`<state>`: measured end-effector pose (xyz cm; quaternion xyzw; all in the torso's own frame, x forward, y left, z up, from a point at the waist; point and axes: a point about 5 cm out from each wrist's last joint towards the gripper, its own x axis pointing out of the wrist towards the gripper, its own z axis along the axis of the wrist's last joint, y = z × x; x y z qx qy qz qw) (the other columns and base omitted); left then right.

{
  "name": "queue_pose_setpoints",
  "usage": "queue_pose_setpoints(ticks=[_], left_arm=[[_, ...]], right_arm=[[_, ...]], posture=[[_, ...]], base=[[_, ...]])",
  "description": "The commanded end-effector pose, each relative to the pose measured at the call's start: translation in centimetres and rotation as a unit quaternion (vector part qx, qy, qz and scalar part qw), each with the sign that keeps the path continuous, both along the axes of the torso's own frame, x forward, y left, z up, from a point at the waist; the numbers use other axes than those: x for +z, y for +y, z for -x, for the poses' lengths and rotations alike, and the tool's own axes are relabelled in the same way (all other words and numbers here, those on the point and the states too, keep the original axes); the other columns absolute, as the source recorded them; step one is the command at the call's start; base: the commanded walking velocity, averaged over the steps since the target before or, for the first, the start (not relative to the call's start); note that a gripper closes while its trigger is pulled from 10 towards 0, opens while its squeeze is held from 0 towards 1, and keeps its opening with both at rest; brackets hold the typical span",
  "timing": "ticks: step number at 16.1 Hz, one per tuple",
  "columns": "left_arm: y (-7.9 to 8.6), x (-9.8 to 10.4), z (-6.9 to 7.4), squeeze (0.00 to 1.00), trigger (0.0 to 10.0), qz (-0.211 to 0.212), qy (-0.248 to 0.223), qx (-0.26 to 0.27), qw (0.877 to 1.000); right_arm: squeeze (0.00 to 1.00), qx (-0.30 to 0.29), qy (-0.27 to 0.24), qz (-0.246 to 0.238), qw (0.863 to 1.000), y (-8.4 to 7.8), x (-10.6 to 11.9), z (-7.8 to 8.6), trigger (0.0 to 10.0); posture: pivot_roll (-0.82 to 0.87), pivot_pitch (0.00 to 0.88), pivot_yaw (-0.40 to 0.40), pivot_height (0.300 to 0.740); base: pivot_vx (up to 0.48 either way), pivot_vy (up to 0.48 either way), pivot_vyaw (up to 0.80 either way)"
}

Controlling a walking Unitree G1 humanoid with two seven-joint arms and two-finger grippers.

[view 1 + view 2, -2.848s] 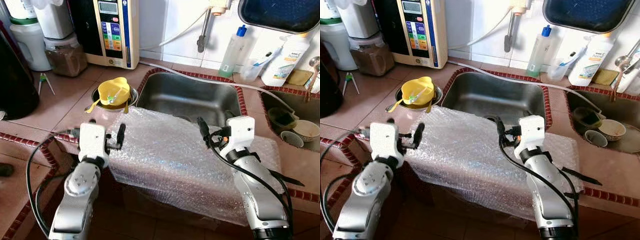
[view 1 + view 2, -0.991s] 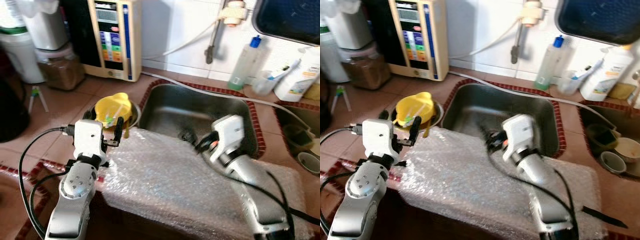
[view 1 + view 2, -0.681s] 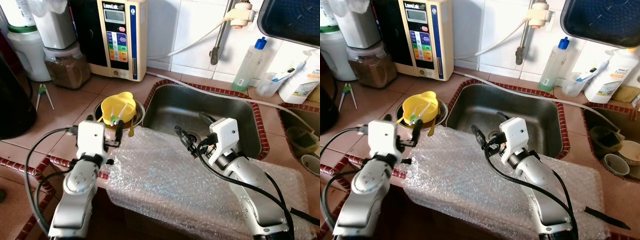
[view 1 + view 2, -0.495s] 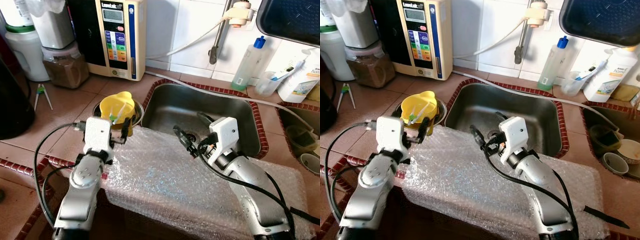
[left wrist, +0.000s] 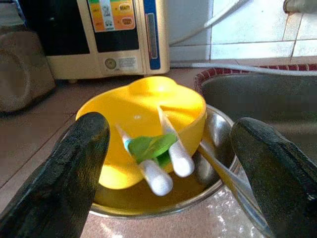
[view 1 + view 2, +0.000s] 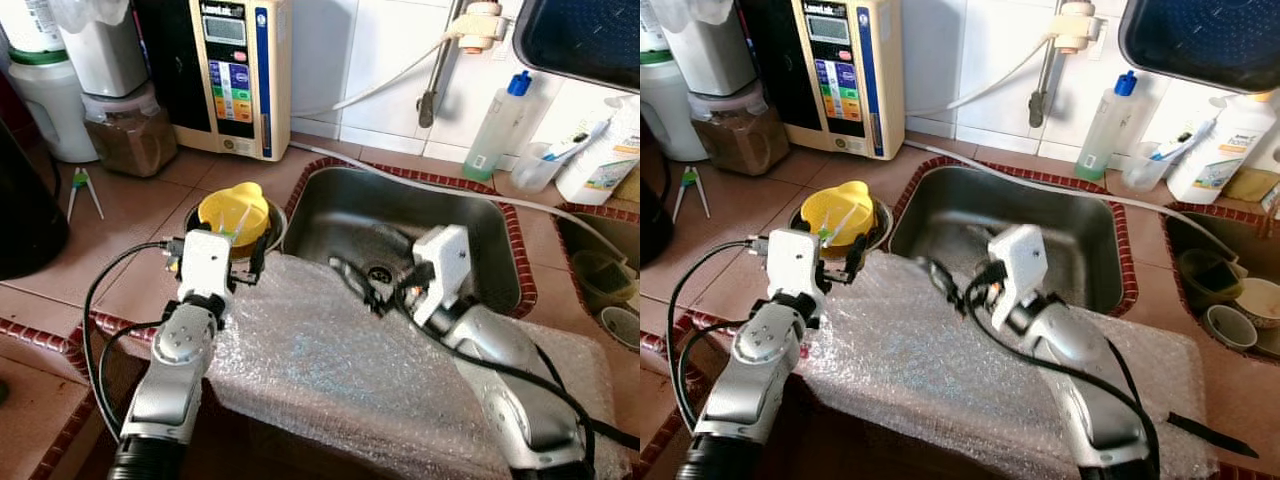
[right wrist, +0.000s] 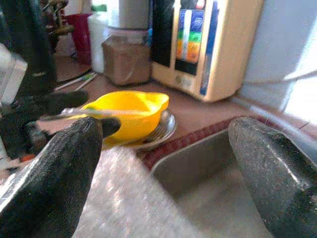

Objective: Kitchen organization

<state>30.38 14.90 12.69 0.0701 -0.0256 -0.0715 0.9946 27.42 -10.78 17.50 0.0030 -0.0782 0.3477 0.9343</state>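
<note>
Bowl (image 6: 232, 210): yellow plastic, sitting inside a steel dish (image 5: 218, 144) on the tiled bench (image 6: 130, 200), just ahead of the left pincer (image 6: 218, 262) and between its spread fingers in the wrist view. It looks light, stiff and rather slick, so I judge the rim the best hold, one finger inside and one outside; the dish beneath may slide or lift with it.

The sink (image 6: 400, 215) lies just past the right pincer (image 6: 955, 285), whose fingers also stand wide apart, holding nothing, over the bubble wrap (image 6: 330, 350). That sheet covers the bench's near edge under both arms and is soft and slippery.

Beyond the bowl stands a water purifier (image 6: 235, 70), leaving open bench between.

A pair of white chopsticks joined by a green clip rests loose in the bowl and could tip out.
</note>
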Motion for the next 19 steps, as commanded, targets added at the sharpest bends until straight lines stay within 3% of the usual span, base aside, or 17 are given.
queue_pose_setpoints(ticks=[1,2,4,6,7,8,9,11,12,13,14,16,17,18,19], left_arm=[[-0.2,0.0,-0.1,0.00,10.0,-0.002,0.000,-0.006,1.000],[-0.4,-0.1,-0.1,0.00,10.0,-0.002,0.001,-0.007,1.000],[-0.6,-0.2,0.1,0.00,10.0,0.001,0.000,-0.007,1.000],[-0.7,-0.3,0.2,0.00,10.0,0.002,0.001,-0.007,1.000],[-0.6,-0.4,0.2,0.00,10.0,0.002,0.002,-0.008,1.000],[-0.7,-0.3,0.2,0.00,5.4,0.002,0.001,-0.011,1.000],[-0.6,-0.2,0.2,0.00,3.7,0.002,0.000,-0.009,1.000],[-0.5,-0.3,0.2,0.00,4.5,0.000,0.001,-0.005,1.000],[-0.5,-0.4,0.2,0.00,4.0,-0.001,0.004,-0.005,1.000],[-0.5,-0.5,0.2,0.00,3.1,-0.001,0.005,-0.006,1.000],[-0.4,-0.5,0.2,0.00,0.1,0.000,0.004,-0.004,1.000],[-0.4,-0.5,0.2,0.00,0.0,-0.004,0.005,-0.005,1.000],[-0.3,-0.5,0.2,0.00,1.4,-0.015,0.006,-0.005,1.000],[0.3,-0.3,0.3,0.00,0.4,-0.015,0.005,0.005,1.000],[1.0,-0.3,0.5,0.00,0.0,-0.015,0.004,0.012,1.000]], right_arm=[[0.00,-0.052,-0.047,0.015,0.997,-0.9,1.3,-0.6,10.0],[0.00,-0.107,-0.073,0.020,0.991,-1.8,2.1,-1.3,10.0],[0.00,-0.128,-0.078,0.008,0.989,-2.5,2.9,-2.0,10.0],[0.00,-0.110,-0.052,-0.015,0.992,-2.2,2.7,-2.0,10.0],[0.00,-0.046,-0.010,-0.033,0.998,-1.2,2.2,-1.6,10.0],[0.00,0.018,0.002,0.001,1.000,-0.6,1.8,-0.8,10.0],[0.00,0.051,0.014,0.017,0.998,-0.7,1.3,-0.3,10.0],[0.00,0.068,0.013,0.046,0.997,-1.0,0.9,0.1,10.0],[0.00,0.059,0.015,0.046,0.997,-1.3,0.9,0.0,10.0],[0.00,0.055,0.024,0.048,0.997,-1.7,0.7,-0.1,10.0],[0.00,0.058,0.027,0.054,0.996,-1.6,0.5,0.1,10.0],[0.00,0.063,0.027,0.066,0.995,-1.3,0.1,0.3,10.0],[0.00,0.059,0.024,0.072,0.995,-1.3,0.0,0.2,10.0],[0.00,0.061,0.024,0.073,0.995,-1.2,-0.1,0.3,10.0],[0.00,0.065,0.025,0.074,0.995,-1.1,-0.2,0.3,10.0]], posture=[[-0.01,0.032,-0.049,0.740],[-0.01,0.032,-0.049,0.740],[-0.01,0.032,-0.049,0.740],[-0.01,0.031,-0.052,0.740],[-0.01,0.033,-0.051,0.740],[-0.01,0.031,-0.053,0.740],[-0.01,0.032,-0.054,0.740],[-0.01,0.033,-0.054,0.740],[-0.02,0.031,-0.056,0.740],[-0.02,0.031,-0.057,0.740],[-0.02,0.029,-0.057,0.740],[-0.02,0.027,-0.058,0.740],[-0.01,0.025,-0.057,0.740],[-0.01,0.022,-0.057,0.740],[0.00,0.018,-0.058,0.740]], base=[[0.000,0.000,0.00],[0.000,0.000,0.00],[0.000,0.000,0.00],[0.000,0.000,0.00],[0.000,0.000,0.00],[0.000,0.000,0.00],[0.000,0.000,0.00],[0.000,0.000,0.00],[0.000,0.000,0.00],[0.000,0.000,0.00],[0.000,0.000,0.00],[0.000,0.000,0.00],[0.000,0.000,0.00],[0.000,0.000,0.00],[0.000,0.000,0.00]])
